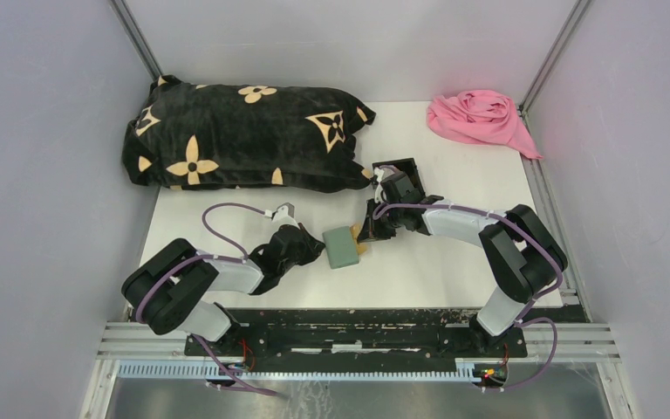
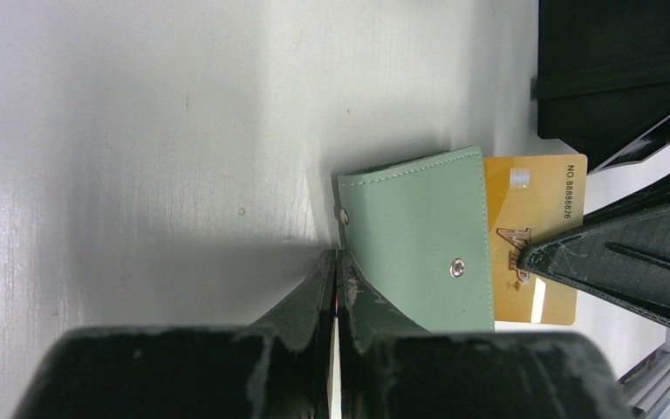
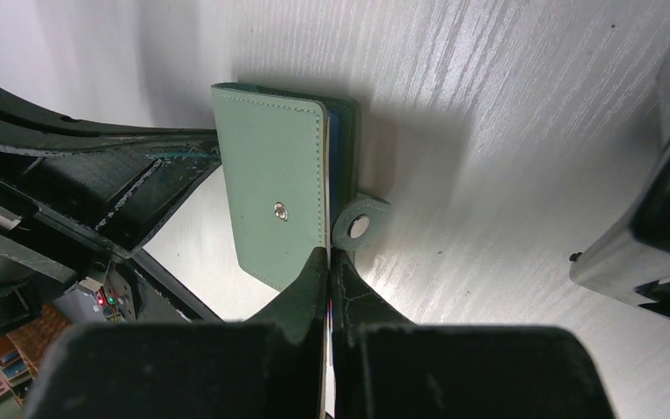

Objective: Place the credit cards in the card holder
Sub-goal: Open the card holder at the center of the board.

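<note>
Left gripper (image 2: pixel 337 266): fingers pressed together, tip against the left edge of the card holder (image 2: pixel 419 236), which lies on the table (image 1: pixel 454 262) between the two arms. This reads as a backstop so the holder cannot slide; whether any of its edge is nipped cannot be told.

Gold card (image 2: pixel 536 218): partly inside the holder, a good part sticking out on the right. Bluish card edges (image 3: pixel 335 140) show between the covers.

Right gripper (image 3: pixel 329 262): fingers also pressed together, tip on the protruding card, likely to feed it inward. Pinch or push is unclear.

Black box (image 2: pixel 615 70): beyond, apart from the holder.
</note>
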